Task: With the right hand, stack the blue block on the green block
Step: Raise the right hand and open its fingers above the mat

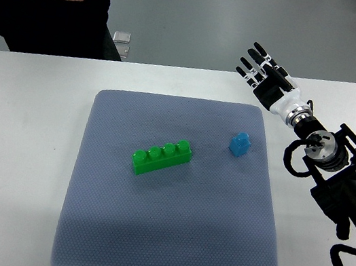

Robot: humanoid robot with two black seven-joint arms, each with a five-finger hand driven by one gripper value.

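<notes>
White surface [26, 92] is covered by a grey mat [166, 241]. Fingers of the right hand [265, 74] are seen spread, empty. From it, the blue block [239, 144] is found at six o'clock, near; the green block [161, 157] is set at the blue's eight o'clock.

Green block [161, 156] and blue block [239, 144]: glossy moulded plastic. Mat [166, 241]: matt grey-blue cloth, fine dotted weave. Table [17, 146]: smooth white, low sheen. Right hand [265, 76]: black-and-white hard plastic.
</notes>
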